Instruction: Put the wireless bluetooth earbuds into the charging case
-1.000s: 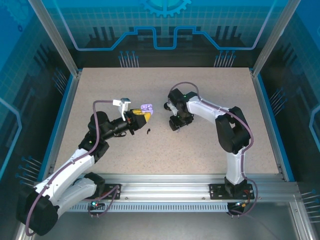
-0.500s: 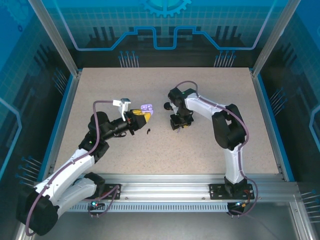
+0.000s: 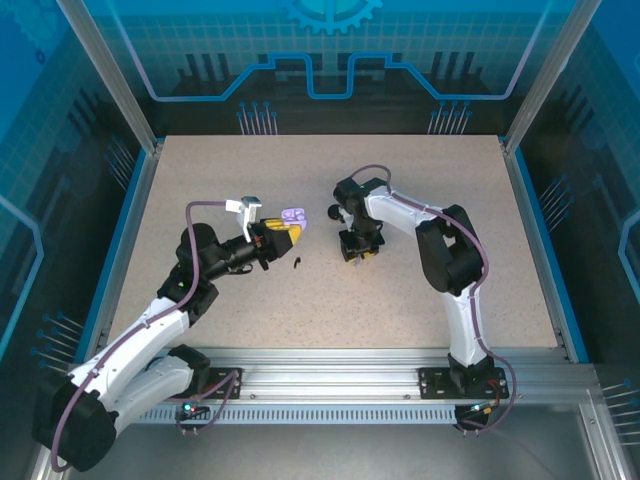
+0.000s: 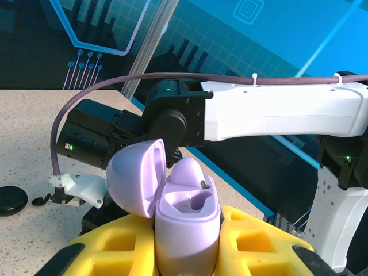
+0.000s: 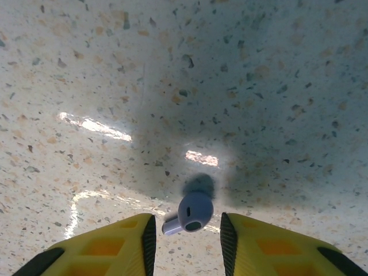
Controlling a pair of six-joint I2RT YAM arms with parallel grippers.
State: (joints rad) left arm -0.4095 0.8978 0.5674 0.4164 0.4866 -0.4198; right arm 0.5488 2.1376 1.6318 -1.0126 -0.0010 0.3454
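While its yellow fingers [image 5: 115,247] stand apart, the right gripper [image 5: 185,224] straddles a lavender earbud [image 5: 194,211].
It lies low centre on the speckled beige table [image 5: 172,69], seemingly untouched; the left gripper [image 4: 187,253] clamps the open lavender charging case [image 4: 184,215]; blue panelled walls [image 3: 330,60] surround.

Bright, even overhead light; white glare streaks and a soft shadow on the tabletop [image 5: 287,86].
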